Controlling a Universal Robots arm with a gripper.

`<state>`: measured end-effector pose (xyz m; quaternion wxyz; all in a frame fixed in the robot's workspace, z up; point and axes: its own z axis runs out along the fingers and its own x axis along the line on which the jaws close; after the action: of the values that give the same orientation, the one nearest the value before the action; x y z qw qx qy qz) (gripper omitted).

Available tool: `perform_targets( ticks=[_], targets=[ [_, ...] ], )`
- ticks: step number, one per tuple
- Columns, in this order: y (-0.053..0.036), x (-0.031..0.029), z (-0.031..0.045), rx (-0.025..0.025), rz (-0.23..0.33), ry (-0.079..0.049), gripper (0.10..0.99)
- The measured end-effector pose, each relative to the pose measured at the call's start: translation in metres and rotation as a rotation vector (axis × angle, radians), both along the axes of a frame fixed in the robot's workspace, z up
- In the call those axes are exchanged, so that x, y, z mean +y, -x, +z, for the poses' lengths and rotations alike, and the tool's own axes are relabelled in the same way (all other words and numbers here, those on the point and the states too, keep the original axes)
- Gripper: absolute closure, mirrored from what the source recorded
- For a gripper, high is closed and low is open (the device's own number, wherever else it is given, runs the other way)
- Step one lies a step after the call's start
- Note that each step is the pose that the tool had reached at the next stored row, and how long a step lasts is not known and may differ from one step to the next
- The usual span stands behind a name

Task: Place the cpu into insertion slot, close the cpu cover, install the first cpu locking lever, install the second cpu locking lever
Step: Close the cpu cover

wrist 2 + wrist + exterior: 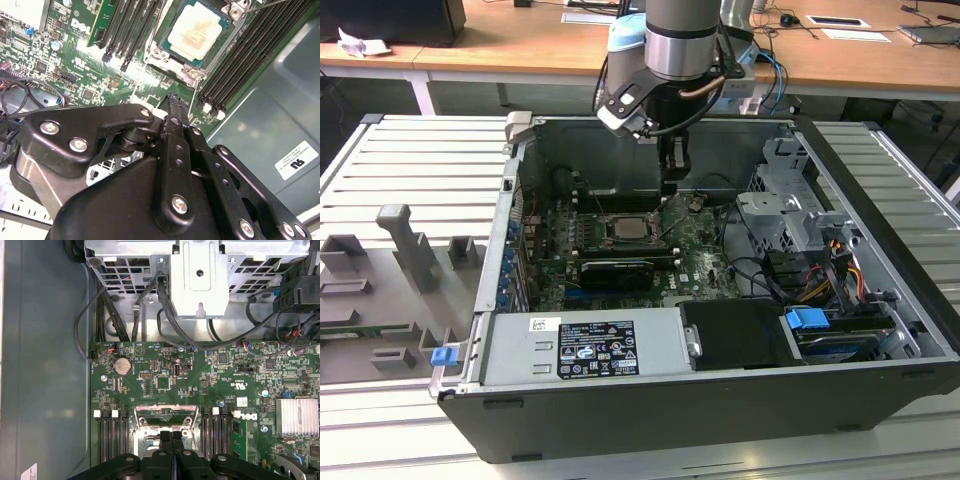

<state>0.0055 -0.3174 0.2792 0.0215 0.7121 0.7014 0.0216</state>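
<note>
Gripper point(672, 178) jaws pressed together, holding nothing, tips near the insertion slot's point(159, 53) edge on the exterior view's right. Cpu point(197, 32) seated in the slot; memory slots point(250, 55) hem both sides.

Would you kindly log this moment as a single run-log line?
chip: seated in socket | cover: raised open | gripper: shut, tips near socket corner

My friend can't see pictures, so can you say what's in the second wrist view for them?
A pale square cpu sits in the metal-rimmed insertion slot on a green motherboard, with long black memory slots beside it. The robot's black pincer, shut, has its tip close to one corner of the slot.
</note>
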Motion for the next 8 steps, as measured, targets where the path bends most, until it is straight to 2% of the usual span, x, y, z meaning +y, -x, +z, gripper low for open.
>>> perform_targets(
  ticks=[8],
  targets=[
    [-0.0037, 0.0004, 0.0, 0.0001, 0.0, 0.0, 0.98]
  ],
)
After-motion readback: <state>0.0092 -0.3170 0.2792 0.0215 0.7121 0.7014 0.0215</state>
